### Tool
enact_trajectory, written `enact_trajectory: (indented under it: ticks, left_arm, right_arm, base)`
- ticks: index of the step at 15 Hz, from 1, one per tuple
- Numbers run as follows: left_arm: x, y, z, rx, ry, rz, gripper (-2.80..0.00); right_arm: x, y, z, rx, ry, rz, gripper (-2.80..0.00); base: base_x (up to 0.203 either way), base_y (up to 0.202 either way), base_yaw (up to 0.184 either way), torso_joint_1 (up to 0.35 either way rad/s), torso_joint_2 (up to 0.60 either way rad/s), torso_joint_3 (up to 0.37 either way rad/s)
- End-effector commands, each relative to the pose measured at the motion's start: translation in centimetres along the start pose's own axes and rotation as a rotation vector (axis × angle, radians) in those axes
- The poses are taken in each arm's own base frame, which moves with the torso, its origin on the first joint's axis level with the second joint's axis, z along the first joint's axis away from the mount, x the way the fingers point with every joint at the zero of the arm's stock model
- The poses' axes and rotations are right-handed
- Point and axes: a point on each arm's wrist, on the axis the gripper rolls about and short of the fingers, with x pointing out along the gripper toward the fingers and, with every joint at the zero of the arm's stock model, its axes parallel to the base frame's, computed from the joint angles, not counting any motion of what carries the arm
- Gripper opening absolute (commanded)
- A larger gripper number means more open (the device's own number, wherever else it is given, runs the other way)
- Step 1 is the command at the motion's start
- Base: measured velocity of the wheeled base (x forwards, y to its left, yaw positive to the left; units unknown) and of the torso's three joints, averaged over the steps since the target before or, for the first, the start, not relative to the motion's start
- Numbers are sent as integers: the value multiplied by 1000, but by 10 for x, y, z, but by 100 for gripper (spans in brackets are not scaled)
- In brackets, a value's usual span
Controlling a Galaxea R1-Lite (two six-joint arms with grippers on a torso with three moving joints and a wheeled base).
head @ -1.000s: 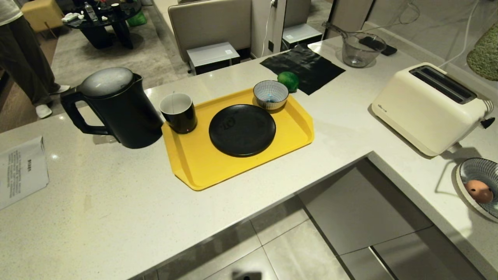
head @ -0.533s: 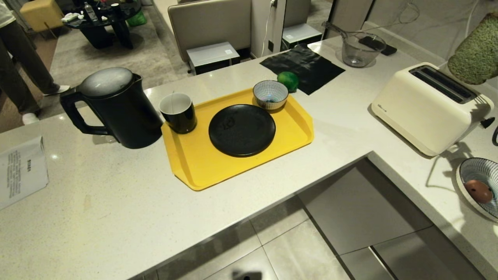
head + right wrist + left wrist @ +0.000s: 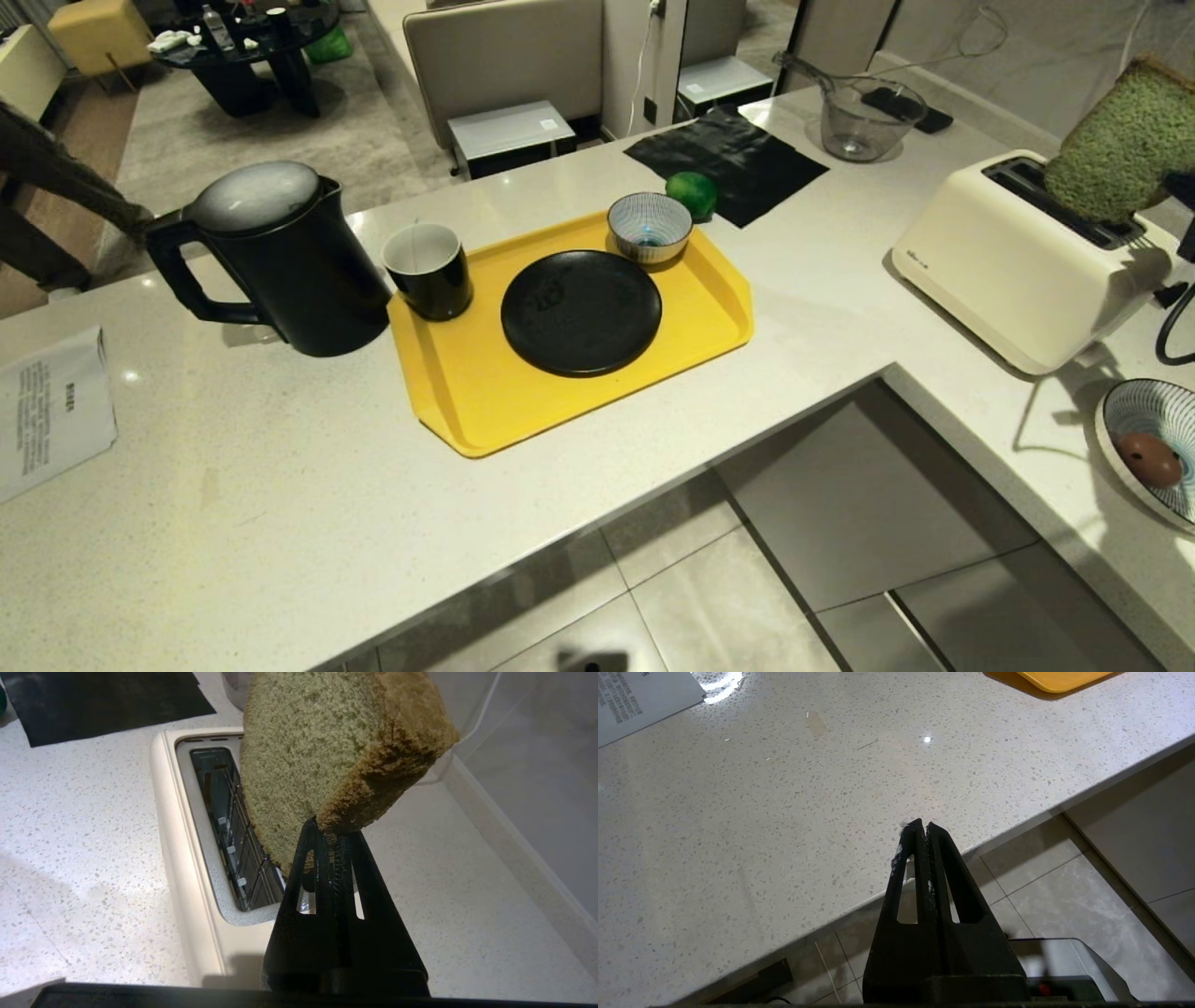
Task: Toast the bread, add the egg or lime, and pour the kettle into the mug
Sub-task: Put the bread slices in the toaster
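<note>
My right gripper point(image 3: 332, 833) is shut on the lower crust corner of the bread point(image 3: 327, 751), a green spongy slice. The bread point(image 3: 1116, 140) hangs tilted just above the slots of the cream toaster point(image 3: 1018, 261), over the open slot point(image 3: 224, 826). The black kettle point(image 3: 280, 261) stands at the left beside the black mug point(image 3: 429, 271). The lime point(image 3: 692, 194) lies behind the tray. The egg point(image 3: 1150, 459) rests in a striped bowl point(image 3: 1134, 411) at the right edge. My left gripper point(image 3: 923, 826) is shut and empty, parked above the counter's front edge.
A yellow tray point(image 3: 485, 401) carries a black plate point(image 3: 581, 313) and a small striped bowl point(image 3: 650, 227). A black cloth point(image 3: 728, 159) and a glass jug point(image 3: 859, 121) sit at the back. A paper sheet point(image 3: 51, 411) lies at the left. A person's leg point(image 3: 47, 177) shows far left.
The bread has come in from the right edge and moved left and down over the toaster's slots. The person at the far left has shifted. The left arm has kept still.
</note>
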Motion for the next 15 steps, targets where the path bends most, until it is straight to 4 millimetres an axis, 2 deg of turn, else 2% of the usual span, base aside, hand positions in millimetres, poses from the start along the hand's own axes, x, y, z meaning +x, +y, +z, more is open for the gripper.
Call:
enact_trajectory:
  ticks: [1,4,10,15]
  left_arm:
    - [0,0,0,0,1,1,-280]
    - [0,0,0,0,1,1,-280]
    - [0,0,0,0,1,1,-280]
    - [0,0,0,0,1,1,-280]
  right_arm:
    - [1,5,-6,7,15,15,-280]
    - [4,15,-15,-11,43,35,-280]
    - [19,21,-25,-8,51,26,-280]
    - [24,16,-14,8,12,8,-280]
  base:
    - [0,0,0,0,0,0]
    - [0,0,0,0,0,0]
    - [0,0,0,0,0,0]
    - [0,0,0,0,0,0]
